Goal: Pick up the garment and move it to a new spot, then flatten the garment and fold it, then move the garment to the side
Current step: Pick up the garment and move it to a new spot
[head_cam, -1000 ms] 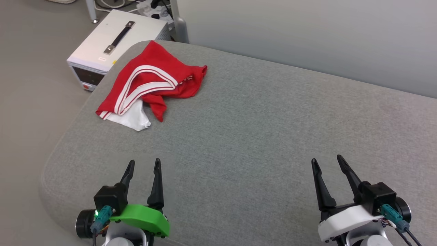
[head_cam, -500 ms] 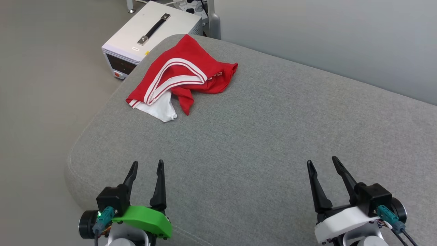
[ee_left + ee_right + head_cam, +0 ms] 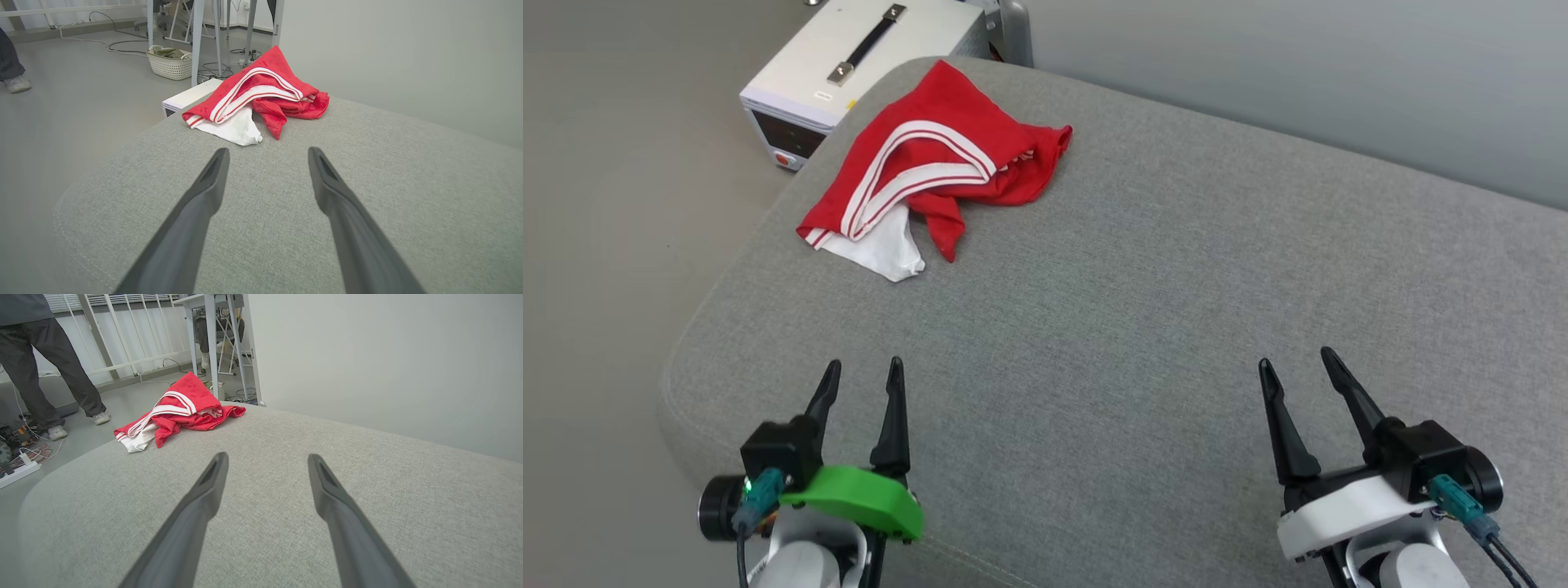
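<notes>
Now we are facing a grey cushion [image 3: 1143,310] that is taking up most of the space before us. A pale wall [image 3: 1298,73] is running along its far side and bare floor [image 3: 613,204] is lying off to the left. A person [image 3: 45,363] in dark trousers and pale shoes is standing on that floor, beyond the cushion's far left corner. A white box [image 3: 849,73] with a black handle is sitting on the floor just beside that corner.

The shirt [image 3: 931,175] is lying crumpled on the cushion at the far left corner, near the edge. Red cloth is bunching on top, a red-and-white striped band is curving across it, and a white sleeve is poking out towards us. A pale woven basket [image 3: 169,67] is sitting on the floor behind the box.

We are holding the left hand [image 3: 864,366] over the cushion's near left part, fingers spread with nothing between them, pointing towards the shirt but well apart from it. We are holding the right hand [image 3: 1296,359] over the near right, likewise spread and empty. A white power strip [image 3: 18,469] is lying on the floor near the person's feet.
</notes>
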`<state>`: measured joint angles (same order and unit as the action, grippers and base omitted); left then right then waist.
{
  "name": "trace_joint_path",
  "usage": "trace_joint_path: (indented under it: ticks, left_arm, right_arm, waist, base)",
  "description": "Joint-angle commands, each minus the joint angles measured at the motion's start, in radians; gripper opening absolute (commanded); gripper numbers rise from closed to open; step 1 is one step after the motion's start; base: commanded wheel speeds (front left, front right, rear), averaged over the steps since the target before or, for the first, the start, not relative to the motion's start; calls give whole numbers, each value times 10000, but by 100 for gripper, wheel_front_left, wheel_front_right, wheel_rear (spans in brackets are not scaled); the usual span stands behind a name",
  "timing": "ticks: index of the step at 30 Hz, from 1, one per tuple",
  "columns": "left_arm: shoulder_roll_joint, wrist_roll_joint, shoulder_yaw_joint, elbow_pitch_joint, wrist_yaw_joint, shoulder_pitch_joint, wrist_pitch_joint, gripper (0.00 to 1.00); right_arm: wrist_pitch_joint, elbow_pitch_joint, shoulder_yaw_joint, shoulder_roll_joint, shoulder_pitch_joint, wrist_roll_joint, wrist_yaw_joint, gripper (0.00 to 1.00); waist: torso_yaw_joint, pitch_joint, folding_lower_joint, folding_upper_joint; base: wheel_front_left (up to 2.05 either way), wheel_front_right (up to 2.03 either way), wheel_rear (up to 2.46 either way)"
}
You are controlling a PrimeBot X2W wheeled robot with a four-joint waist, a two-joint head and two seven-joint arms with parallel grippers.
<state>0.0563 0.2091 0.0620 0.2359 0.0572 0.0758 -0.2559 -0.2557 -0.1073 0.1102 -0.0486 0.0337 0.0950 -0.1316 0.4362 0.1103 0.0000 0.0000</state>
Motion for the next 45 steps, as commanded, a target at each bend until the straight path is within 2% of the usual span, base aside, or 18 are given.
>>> trace_joint_path:
  ticks: [1, 5, 8, 14, 17, 21, 25, 28, 32, 36, 40, 41, 42, 45]
  left_arm:
    - [35, -121, -10, 100, 125, 465, -59, 100]
    - [448, -167, -38, 986, 370, 1647, -56, 100]
    - [1026, -73, -35, 1712, 532, 2960, 259, 100]
    - [2362, 544, 403, 2791, 718, 5524, 2105, 100]
    - [3202, 1016, 1102, 3050, 728, 6547, 2931, 100]
    - [4275, 2216, 2146, 3270, 731, 7774, 4151, 100]
    - [5053, 3462, 2778, 3605, 732, 8606, 5467, 100]
    - [5416, 4102, 3139, 3851, 733, 8979, 6254, 100]
    - [5631, 4965, 3430, 4109, 733, 9299, 6962, 100]
    - [5817, 5179, 3717, 4532, 733, 9524, 7279, 100]
    - [5771, 5418, 4017, 4980, 733, 9560, 7791, 100]
    - [5727, 5555, 4095, 5016, 734, 9532, 7934, 47]
    - [5697, 5726, 4145, 4980, 734, 9498, 7971, 0]
    - [5703, 6062, 4110, 4908, 734, 9403, 7661, 0]
  right_arm:
    - [-61, 119, -40, -16, 197, -129, 9, 100]
    - [-61, 474, -45, -129, 476, -407, 9, 100]
    - [-47, 765, 12, -338, 739, -536, 9, 100]
    - [135, 1522, -37, -565, 1169, -613, 9, 100]
    - [179, 1732, 27, -622, 1308, -605, 9, 100]
    - [193, 1892, 151, -673, 1510, -631, 9, 100]
    - [170, 1946, 250, -665, 1663, -631, 9, 100]
    - [144, 1951, 288, -638, 1718, -639, 9, 100]
    - [114, 1898, 389, -621, 1773, -706, 9, 100]
    - [95, 1897, 414, -606, 1853, -761, 9, 100]
    - [89, 1832, 446, -604, 1913, -802, 9, 100]
    - [87, 1802, 448, -602, 1926, -812, 9, 100]
    - [84, 1768, 449, -596, 1937, -819, 9, 100]
    - [76, 1653, 431, -569, 1959, -819, 9, 100]
  waist:
    - [-390, 660, 0, 0]
    - [-793, 1577, 0, 0]
    - [-1143, 2307, 0, 0]
    - [-1729, 3656, 0, 0]
    - [-2031, 4132, 0, 0]
    - [-2415, 4677, 0, 0]
    - [-2736, 5001, 0, 0]
    - [-2892, 5165, 0, 0]
    - [-3005, 5370, 0, 0]
    - [-3026, 5550, 0, 0]
    - [-3009, 5621, 0, 0]
    - [-2999, 5612, 0, 0]
    - [-2990, 5589, 0, 0]
    - [-2968, 5445, 0, 0]
  base:
    - [0, 0, 0]
    - [0, 0, 0]
    - [0, 0, 0]
    - [0, 0, 0]
    - [0, 0, 0]
    - [0, 0, 0]
    - [0, 0, 0]
    - [0, 0, 0]
    - [0, 0, 0]
    - [0, 0, 0]
    - [0, 0, 0]
    - [0, 0, 0]
    - [0, 0, 0]
    - [0, 0, 0]
